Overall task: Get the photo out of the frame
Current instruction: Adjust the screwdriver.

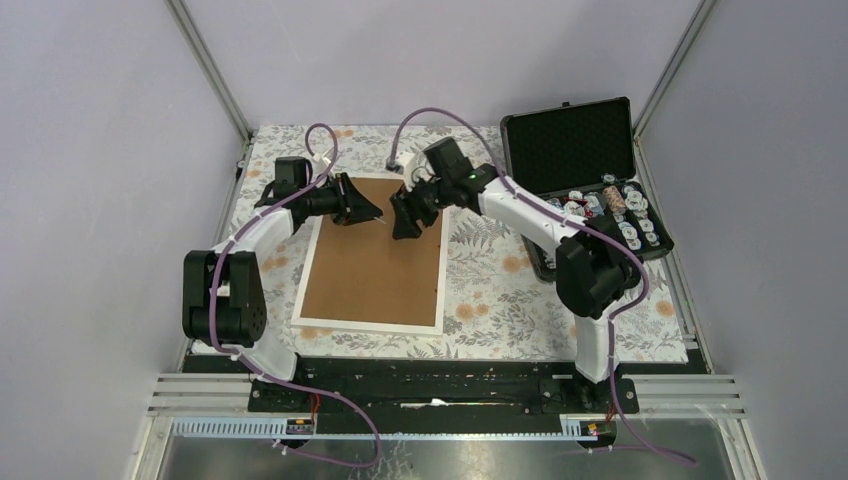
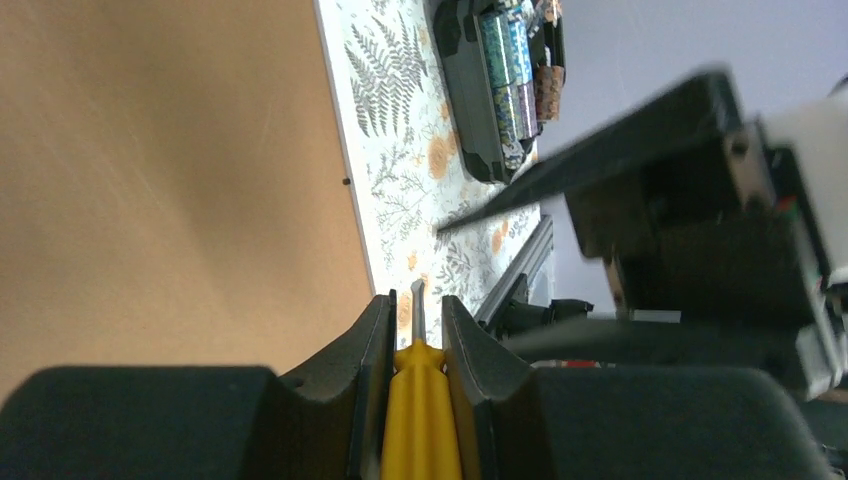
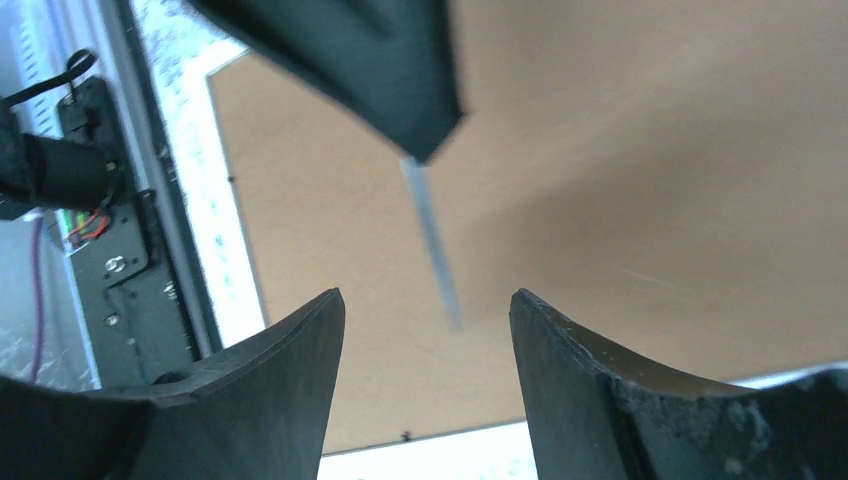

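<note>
1. The frame (image 1: 375,275) lies face down on the floral-covered bench (image 1: 480,290). Its brown fibreboard back faces up, and its thin white border shows around the edge.
2. The left end effector (image 1: 370,212) is clamped on a yellow-handled screwdriver (image 2: 420,400) over the frame's far end. The thin metal shaft pokes past the fingertips.
3. The right end effector (image 1: 403,225) hovers just opposite with its jaws spread, holding nothing. The shaft's tip points towards its gap.
4. An open black case (image 1: 570,145) stands to the frame's right.
</note>
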Robot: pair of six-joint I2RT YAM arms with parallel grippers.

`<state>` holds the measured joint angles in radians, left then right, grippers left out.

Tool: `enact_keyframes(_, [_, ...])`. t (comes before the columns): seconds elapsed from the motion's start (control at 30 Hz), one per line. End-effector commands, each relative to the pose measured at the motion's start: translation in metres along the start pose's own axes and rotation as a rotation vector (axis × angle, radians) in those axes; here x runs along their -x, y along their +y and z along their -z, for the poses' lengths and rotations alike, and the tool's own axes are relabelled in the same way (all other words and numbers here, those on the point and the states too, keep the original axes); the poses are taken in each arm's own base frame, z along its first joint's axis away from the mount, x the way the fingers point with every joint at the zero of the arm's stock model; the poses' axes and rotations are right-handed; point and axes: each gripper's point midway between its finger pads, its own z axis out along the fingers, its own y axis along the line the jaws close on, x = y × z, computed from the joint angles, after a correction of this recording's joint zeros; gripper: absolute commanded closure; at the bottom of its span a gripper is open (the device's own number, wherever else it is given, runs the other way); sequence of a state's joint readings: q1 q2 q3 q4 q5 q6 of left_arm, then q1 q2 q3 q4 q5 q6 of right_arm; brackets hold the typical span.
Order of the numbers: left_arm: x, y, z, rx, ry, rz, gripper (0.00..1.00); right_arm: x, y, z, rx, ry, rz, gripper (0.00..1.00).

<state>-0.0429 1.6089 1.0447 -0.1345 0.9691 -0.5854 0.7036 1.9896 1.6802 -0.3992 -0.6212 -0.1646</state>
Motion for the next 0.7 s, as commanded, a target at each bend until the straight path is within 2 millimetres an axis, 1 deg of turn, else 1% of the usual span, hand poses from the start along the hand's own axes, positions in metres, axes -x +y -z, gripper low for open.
enact_keyframes(0.0, [-0.008,-0.03,0.009,-0.091,0.041,-0.023,1.0,0.039,-0.023,0.037,-0.094,-0.104,0.067,0.31])
enact_keyframes(0.13, [-0.006,-0.036,0.007,-0.115,0.041,-0.02,1.0,0.029,-0.03,0.018,-0.072,-0.07,0.049,0.3])
enact_keyframes(0.2, [-0.004,-0.039,0.007,-0.119,0.037,-0.024,1.0,0.026,-0.029,0.01,-0.053,-0.058,0.049,0.3])
enact_keyframes(0.27, [-0.002,-0.039,0.007,-0.117,0.034,-0.024,1.0,0.026,-0.024,0.006,-0.019,-0.057,0.05,0.3])
enact_keyframes(0.37, [-0.002,-0.038,0.006,-0.11,0.033,-0.019,1.0,0.026,-0.011,0.001,0.04,-0.057,0.068,0.31])
enact_keyframes(0.5, [-0.002,-0.036,0.005,-0.11,0.032,-0.009,1.0,0.018,-0.002,-0.007,0.065,-0.037,0.099,0.32])
enact_keyframes(0.6, [-0.002,-0.037,0.005,-0.111,0.032,-0.011,1.0,0.013,0.0,-0.012,0.068,-0.024,0.103,0.37])
enact_keyframes(0.63, [-0.002,-0.038,0.006,-0.114,0.032,-0.009,1.0,0.011,-0.001,-0.013,0.061,-0.019,0.106,0.43])
enact_keyframes(0.67, [-0.002,-0.039,0.006,-0.119,0.033,-0.012,1.0,0.01,-0.002,-0.014,0.051,-0.013,0.109,0.52])
